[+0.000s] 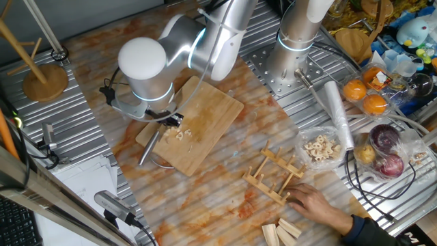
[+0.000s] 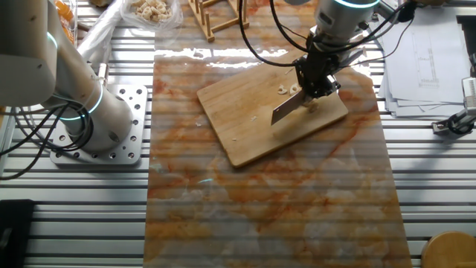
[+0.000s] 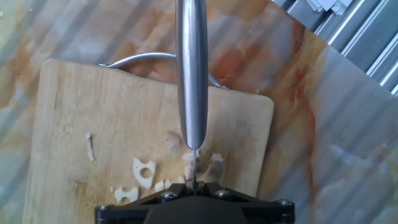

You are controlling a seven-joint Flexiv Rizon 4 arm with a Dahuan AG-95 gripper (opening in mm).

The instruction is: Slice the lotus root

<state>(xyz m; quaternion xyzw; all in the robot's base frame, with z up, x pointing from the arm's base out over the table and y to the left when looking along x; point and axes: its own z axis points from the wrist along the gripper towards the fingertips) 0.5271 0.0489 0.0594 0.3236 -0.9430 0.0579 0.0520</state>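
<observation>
Several small cream lotus root fragments [image 1: 179,133] lie on the wooden cutting board [image 1: 212,113], under my gripper [image 1: 169,123]. The gripper is shut on a steel knife [image 1: 147,149], whose handle reaches out past the board's edge. In the other fixed view the gripper [image 2: 316,85] holds the blade [image 2: 286,109] slanted down onto the board [image 2: 253,123], beside fragments [image 2: 286,88]. In the hand view the knife [image 3: 191,68] runs straight away from the gripper [image 3: 194,186], seen edge-on, with fragments [image 3: 144,171] left of the blade and around its near end.
A person's hand [image 1: 317,201] rests by a wooden rack [image 1: 276,174] at the front right. A clear bag of holed slices [image 1: 321,147], wooden blocks [image 1: 283,232], fruit [image 1: 365,96] and a second arm's base [image 1: 293,55] stand to the right. A wooden stand [image 1: 44,78] is at the far left.
</observation>
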